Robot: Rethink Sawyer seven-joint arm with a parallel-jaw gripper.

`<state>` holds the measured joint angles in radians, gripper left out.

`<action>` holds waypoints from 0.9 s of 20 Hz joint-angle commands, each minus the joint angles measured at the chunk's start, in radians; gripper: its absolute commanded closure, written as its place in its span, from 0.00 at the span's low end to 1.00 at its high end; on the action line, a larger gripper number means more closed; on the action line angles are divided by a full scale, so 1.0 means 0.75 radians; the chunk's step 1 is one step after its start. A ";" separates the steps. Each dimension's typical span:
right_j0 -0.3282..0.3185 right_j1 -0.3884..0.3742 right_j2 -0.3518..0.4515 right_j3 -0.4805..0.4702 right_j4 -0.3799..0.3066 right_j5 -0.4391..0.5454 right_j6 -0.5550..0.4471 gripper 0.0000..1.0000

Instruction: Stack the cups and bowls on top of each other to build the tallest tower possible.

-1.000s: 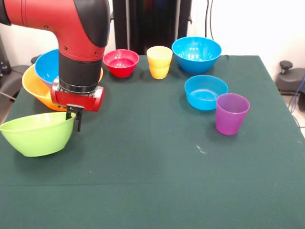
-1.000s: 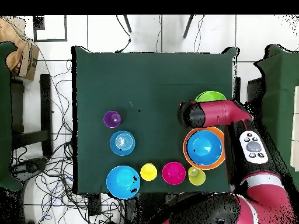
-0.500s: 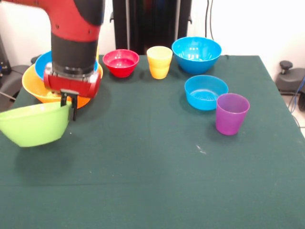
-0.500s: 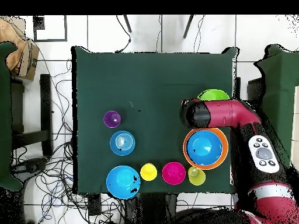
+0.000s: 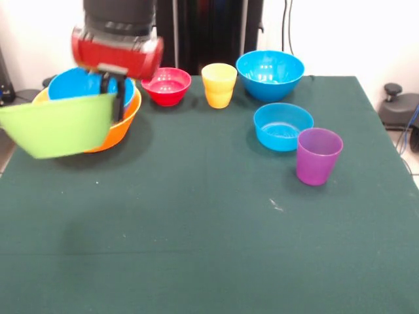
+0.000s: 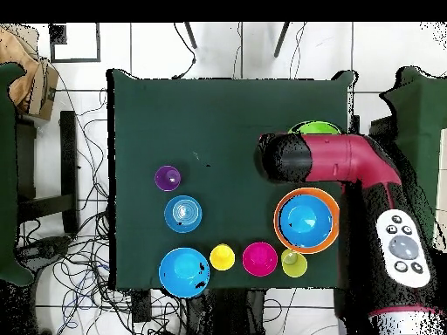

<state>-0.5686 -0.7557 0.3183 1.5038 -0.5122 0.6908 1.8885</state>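
Lime bowl (image 5: pixel 59 125) lifted off the green table (image 5: pixel 216 222) at far left, its rim pinched by the gripper (image 5: pixel 111 98), orange bowl (image 5: pixel 121 127) behind holding a blue bowl (image 5: pixel 75 85), red bowl (image 5: pixel 166 86), yellow cup (image 5: pixel 218 85), two blue bowls, purple cup (image 5: pixel 318 156) at right.

Six bowls (image 5: pixel 270 74), three cups (image 5: pixel 318 156), one robot arm (image 6: pixel 349 162)
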 commanded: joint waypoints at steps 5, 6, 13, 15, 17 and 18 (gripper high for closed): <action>0.171 -0.164 0.011 0.058 0.126 0.287 0.026 1.00; 0.172 -0.164 0.006 0.056 0.135 0.289 0.030 1.00; 0.167 -0.164 0.002 -0.046 0.204 0.418 -0.008 1.00; 0.169 -0.150 0.001 -0.071 0.212 0.425 -0.003 1.00; 0.166 -0.136 0.000 -0.086 0.220 0.426 0.001 1.00; 0.166 -0.138 -0.002 -0.080 0.224 0.422 0.007 1.00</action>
<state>-0.4493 -0.8832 0.3183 1.4752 -0.3589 0.8935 1.8885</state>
